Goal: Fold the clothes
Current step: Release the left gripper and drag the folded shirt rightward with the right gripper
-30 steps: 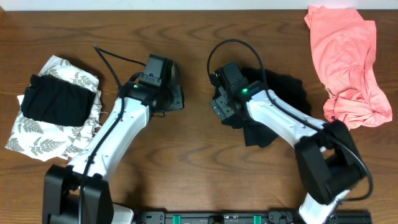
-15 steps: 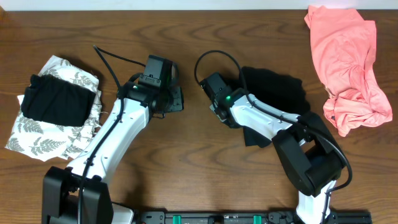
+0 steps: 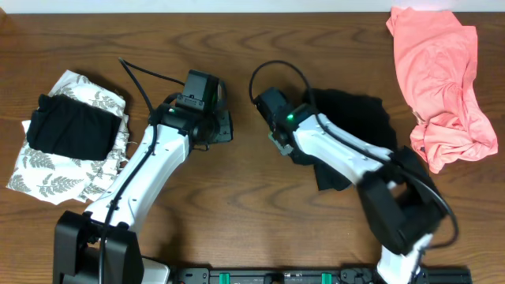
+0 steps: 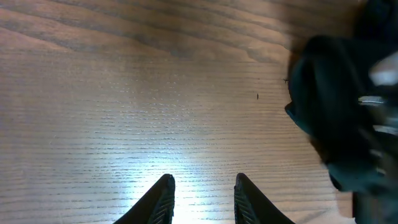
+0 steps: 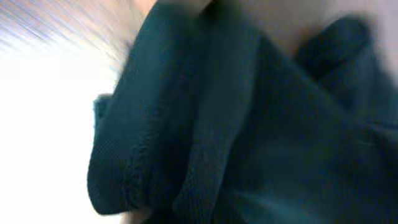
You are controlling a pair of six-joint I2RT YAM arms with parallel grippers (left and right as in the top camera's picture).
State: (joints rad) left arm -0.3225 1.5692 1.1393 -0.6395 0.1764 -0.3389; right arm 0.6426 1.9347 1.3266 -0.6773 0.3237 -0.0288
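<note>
Overhead view taken as the dial. Wooden table (image 3: 252, 47) is seen across the whole field. A salmon-pink garment (image 3: 442, 79) is recorded crumpled at 2 o'clock, against the far edge. A white leaf-print garment (image 3: 47, 173) is spread at 9 o'clock, and a black folded garment (image 3: 71, 126) is laid on its upper half. The black shirt (image 3: 351, 114), the piece being handled, is found rumpled just to the 3 o'clock side of centre, partly covered by the right arm (image 3: 347, 154), which is laid across it from 5 o'clock. The left arm (image 3: 150, 166) is extended from 7 o'clock toward centre. The right gripper (image 3: 278, 142) is set at the shirt's 9 o'clock edge; in its wrist view the field is filled by bunched dark cloth (image 5: 249, 124), the fingers are hidden by it, and the jaws are noted as pressed together on a fold of the shirt. The left gripper (image 4: 202, 183) is held over bare wood, apart from the shirt at its 3 o'clock side; its jaws are seen partly spread, with nothing between them.
</note>
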